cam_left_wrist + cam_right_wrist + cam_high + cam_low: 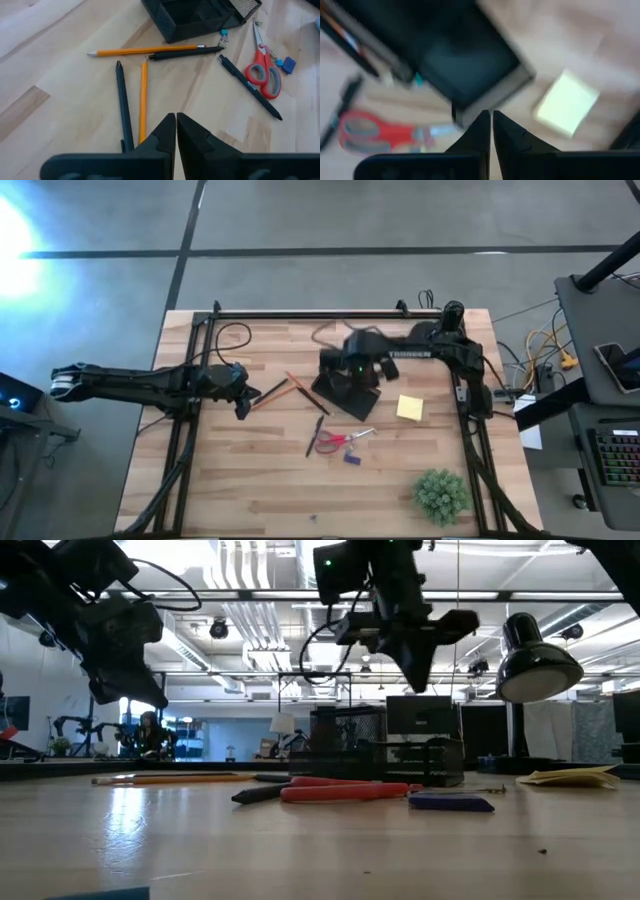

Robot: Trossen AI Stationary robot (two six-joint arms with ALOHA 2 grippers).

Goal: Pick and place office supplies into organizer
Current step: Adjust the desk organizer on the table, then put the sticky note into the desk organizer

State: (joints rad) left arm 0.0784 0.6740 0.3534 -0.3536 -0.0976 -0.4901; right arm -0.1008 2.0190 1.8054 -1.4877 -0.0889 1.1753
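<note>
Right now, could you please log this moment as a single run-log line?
left gripper: shut, empty, above pencils | right gripper: shut, empty, over organizer | supplies: all on table

pale wood table point(45, 60), black mesh organizer point(200, 15)

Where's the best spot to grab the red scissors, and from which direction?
Probably from straight above, fingers closing across the shut blades near the pivot. The red-handled scissors lie flat on the table, so only the top is open, and the looped handles are too wide.

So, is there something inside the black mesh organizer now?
The left wrist view shows the open compartments of the black mesh organizer holding nothing visible. From above, the right tool covers part of it, so that part cannot be checked.
</note>
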